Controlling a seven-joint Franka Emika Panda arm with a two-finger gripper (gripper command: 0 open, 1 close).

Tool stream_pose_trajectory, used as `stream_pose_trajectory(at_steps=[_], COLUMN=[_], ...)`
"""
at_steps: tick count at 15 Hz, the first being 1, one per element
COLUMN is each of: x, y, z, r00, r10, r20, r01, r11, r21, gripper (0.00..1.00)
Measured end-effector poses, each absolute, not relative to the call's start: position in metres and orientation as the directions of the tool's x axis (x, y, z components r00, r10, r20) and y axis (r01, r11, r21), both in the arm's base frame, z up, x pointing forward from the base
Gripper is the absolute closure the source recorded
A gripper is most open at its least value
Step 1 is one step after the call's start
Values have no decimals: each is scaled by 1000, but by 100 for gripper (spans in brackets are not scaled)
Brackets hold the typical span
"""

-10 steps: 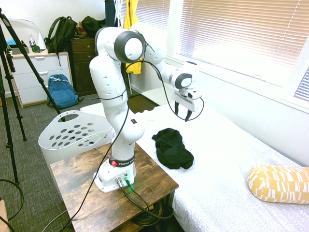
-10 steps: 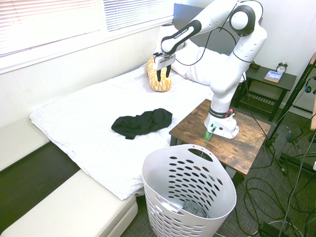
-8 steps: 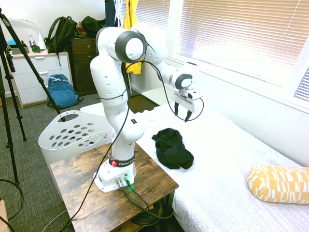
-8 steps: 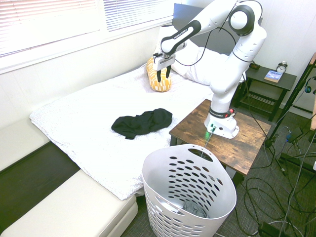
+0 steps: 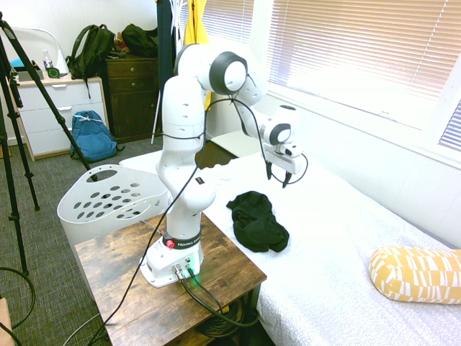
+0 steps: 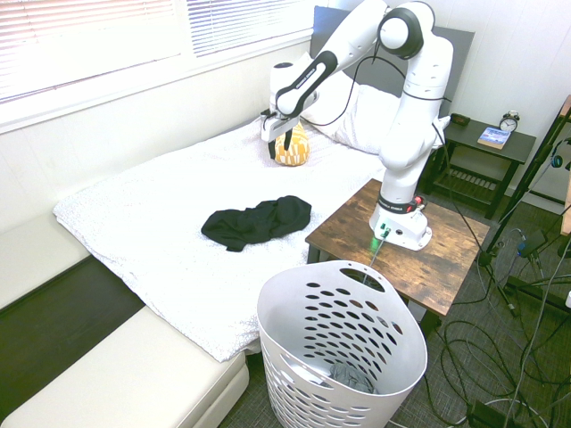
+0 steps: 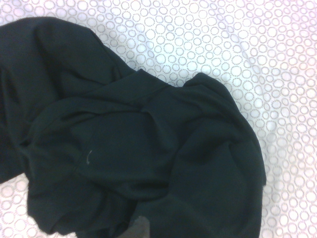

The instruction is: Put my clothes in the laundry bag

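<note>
First exterior view: the black garment [image 5: 257, 222] lies crumpled on the white-covered bed [image 5: 328, 252], just right of the frame's middle. The pincer [image 5: 277, 179] hangs above the bed, its fingers spread wide with nothing between them. The laundry basket [image 5: 108, 194] is at centre left, beside the wooden table [image 5: 166, 288].

Second exterior view: the garment is near the middle of the frame, and the basket stands at lower centre with grey fabric [image 6: 352, 376] inside.

Wrist view: dark folds fill the left and lower middle, over a sheet [image 7: 277, 74] patterned with small rings.
</note>
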State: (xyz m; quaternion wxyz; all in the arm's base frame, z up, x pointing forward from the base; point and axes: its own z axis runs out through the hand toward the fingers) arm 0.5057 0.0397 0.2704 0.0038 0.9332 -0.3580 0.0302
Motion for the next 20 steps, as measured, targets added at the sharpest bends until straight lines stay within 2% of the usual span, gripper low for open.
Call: stream_pose_trajectory(at_steps=[6,11,15,16,20], x=[524,493,458,449,427], y=[49,43,45,48,62], z=[146,87,38,25,-9], r00=[720,720,766,779,830], r10=[-693,-682,-624,-606,-541], r20=[-50,-124,-151,-160,-137], r01=[-693,-685,-626,-606,-533], r11=[-721,-728,-779,-794,-841], r21=[12,28,44,52,91], gripper=[0,0,0,100,100])
